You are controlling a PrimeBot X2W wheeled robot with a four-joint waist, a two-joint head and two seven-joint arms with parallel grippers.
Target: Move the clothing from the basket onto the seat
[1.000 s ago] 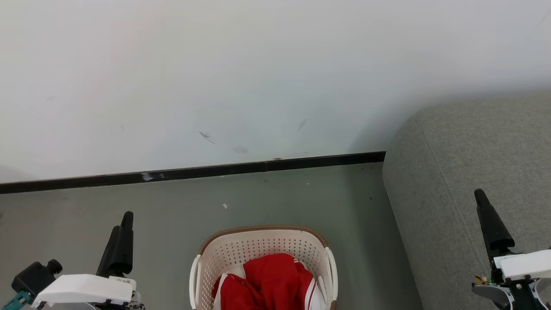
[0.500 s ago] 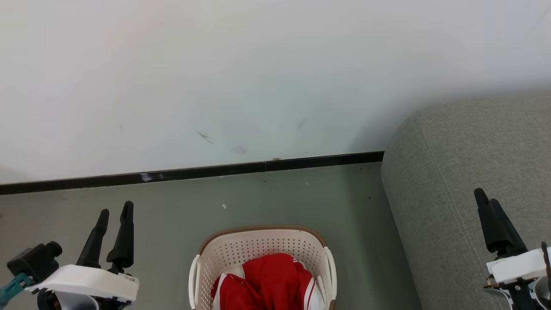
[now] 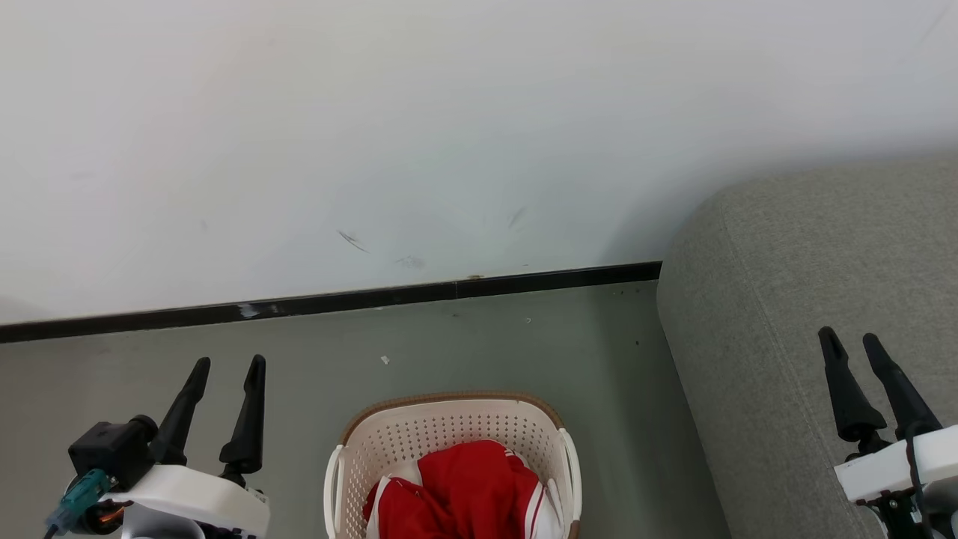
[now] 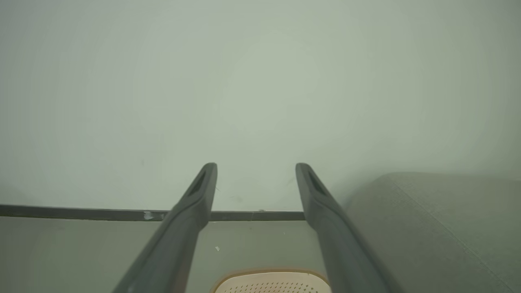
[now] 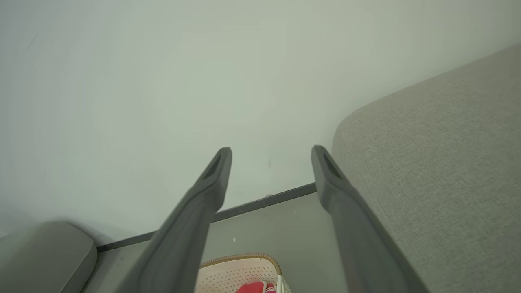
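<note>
Reaching for the basket, nothing picked up yet.
My left gripper [image 3: 229,362] and right gripper [image 3: 848,336] both have jaws wide and empty. The clothing [image 3: 464,490] lies in the basket [image 3: 449,397], between and below them, with the seat [image 3: 786,262] by the right jaws. I'd come straight down and pinch the top fold, which seems loose.

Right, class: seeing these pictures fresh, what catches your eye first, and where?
The bright red clothing heaped in the cream basket, bottom centre of the head view. Then the big grey-green seat on the right. The left gripper and right gripper stand open at the lower corners.
</note>
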